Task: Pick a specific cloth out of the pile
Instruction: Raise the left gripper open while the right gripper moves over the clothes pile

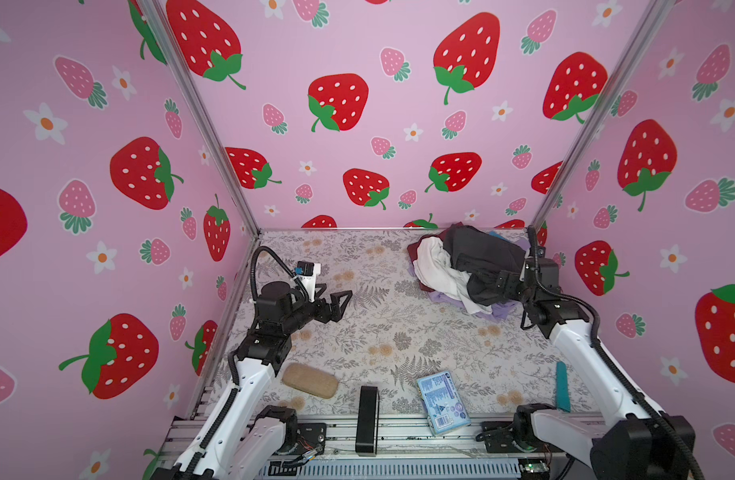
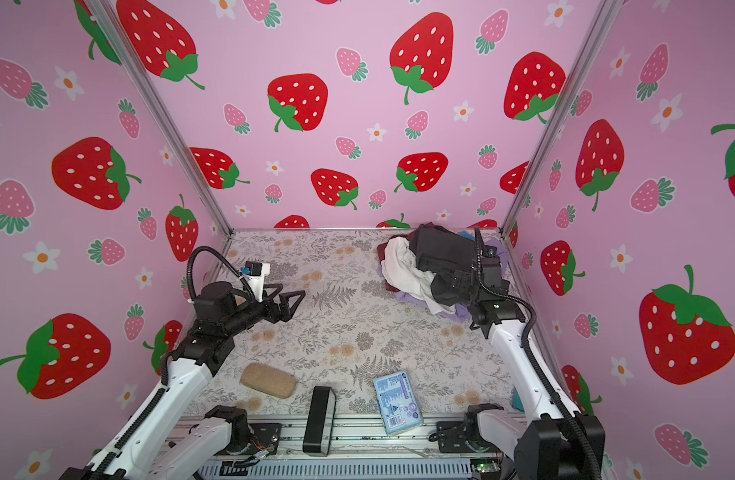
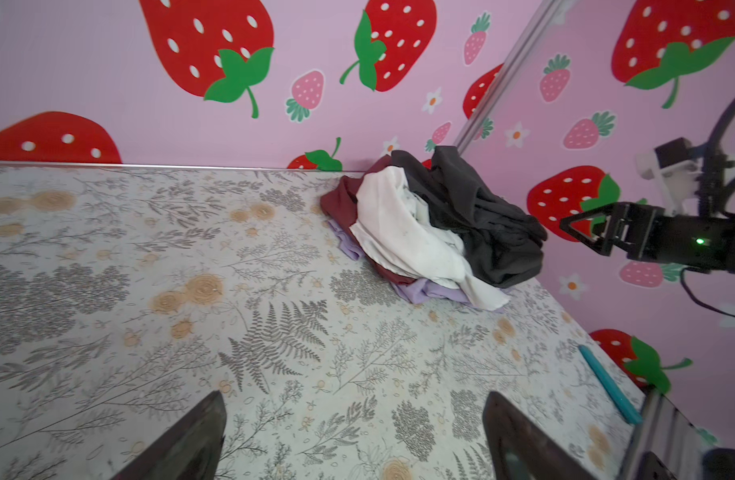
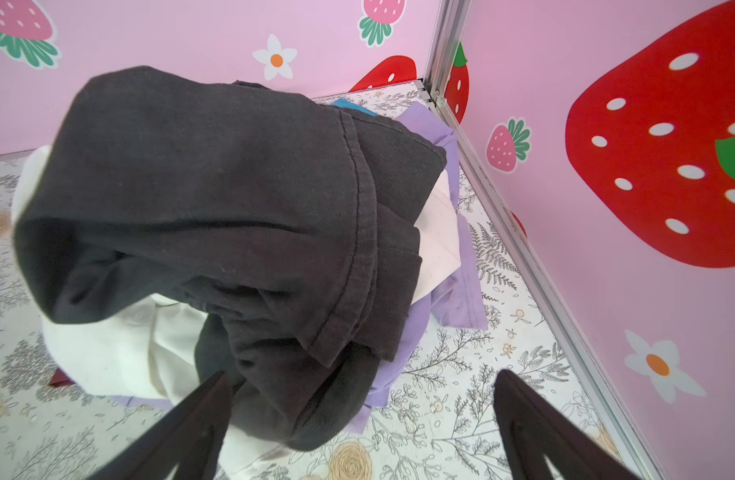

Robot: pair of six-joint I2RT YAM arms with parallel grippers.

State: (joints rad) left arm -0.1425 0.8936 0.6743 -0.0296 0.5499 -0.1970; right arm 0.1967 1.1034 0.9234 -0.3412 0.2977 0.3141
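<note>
The pile (image 1: 469, 266) lies in the back right corner of the table, seen in both top views. The white cloth (image 1: 436, 266) (image 2: 403, 266) (image 3: 403, 237) (image 4: 108, 353) shows on the pile's left side, partly under a dark grey garment (image 1: 486, 253) (image 4: 212, 187). Lilac fabric (image 4: 461, 291) and maroon fabric (image 3: 340, 199) lie beneath. My right gripper (image 4: 361, 378) (image 1: 482, 289) hovers open at the pile's near right edge, over the dark grey fold. My left gripper (image 1: 342, 305) (image 3: 353, 399) is open above bare table, far left of the pile.
Along the table's front edge lie a tan case (image 1: 310, 380), a black box (image 1: 366, 419) and a blue packet (image 1: 442, 401). A teal strip (image 1: 562, 386) lies by the right wall. Back and right walls close in on the pile.
</note>
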